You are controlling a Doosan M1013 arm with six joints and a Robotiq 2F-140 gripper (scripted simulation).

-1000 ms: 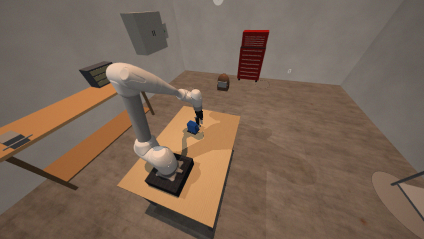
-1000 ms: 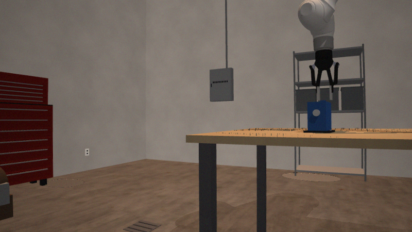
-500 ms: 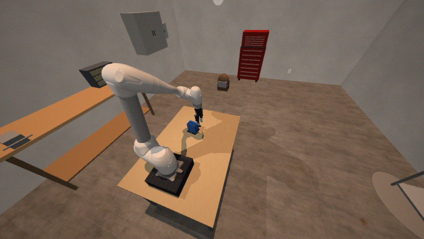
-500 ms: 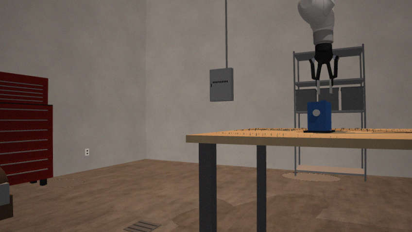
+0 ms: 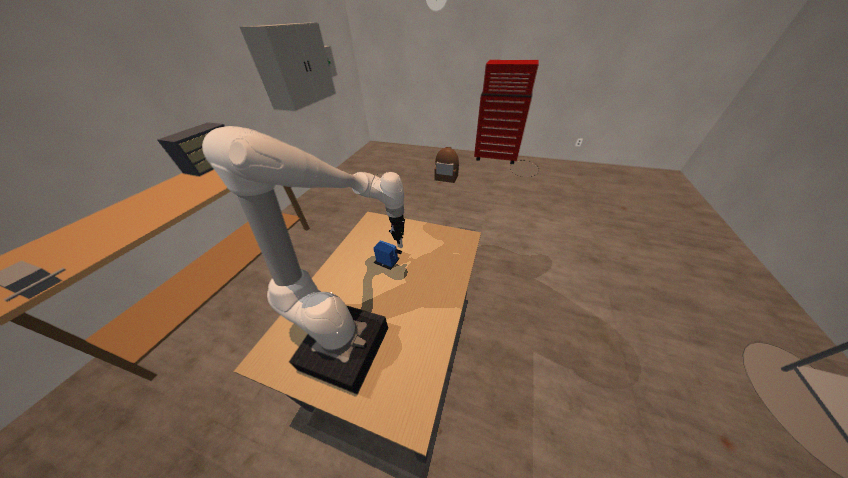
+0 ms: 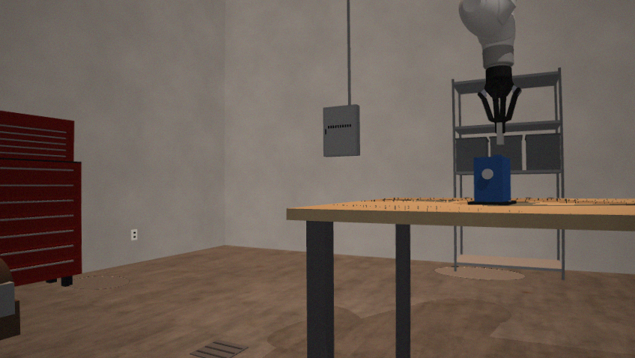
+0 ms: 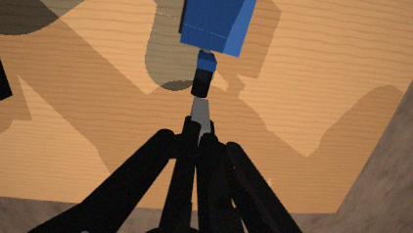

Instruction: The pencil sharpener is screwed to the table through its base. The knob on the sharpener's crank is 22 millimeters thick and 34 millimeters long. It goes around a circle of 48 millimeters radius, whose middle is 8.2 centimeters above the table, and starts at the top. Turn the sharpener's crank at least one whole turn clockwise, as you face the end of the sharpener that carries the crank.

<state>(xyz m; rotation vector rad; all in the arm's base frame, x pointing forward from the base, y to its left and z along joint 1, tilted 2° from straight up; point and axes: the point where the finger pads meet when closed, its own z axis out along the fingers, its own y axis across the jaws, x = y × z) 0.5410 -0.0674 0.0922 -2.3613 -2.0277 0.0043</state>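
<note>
The blue pencil sharpener [image 5: 384,253] stands on the wooden table, on a dark base. In the wrist view its blue body [image 7: 217,24] is at the top, with the short blue crank arm [image 7: 206,61] and the black knob [image 7: 201,82] sticking out toward me. My gripper [image 7: 198,109] is shut, its pale fingertips pressed together with nothing between them. The knob lies just beyond the tips, apart from them. In the exterior view the gripper [image 6: 500,138] hangs straight down, a little above the sharpener [image 6: 491,179]; the knob is hidden there.
My arm's dark base [image 5: 338,350] sits at the near end of the table. The table's far edge lies just past the sharpener. A grey shelf rack [image 6: 506,168] stands behind the table, and a red tool chest [image 5: 504,109] stands by the far wall.
</note>
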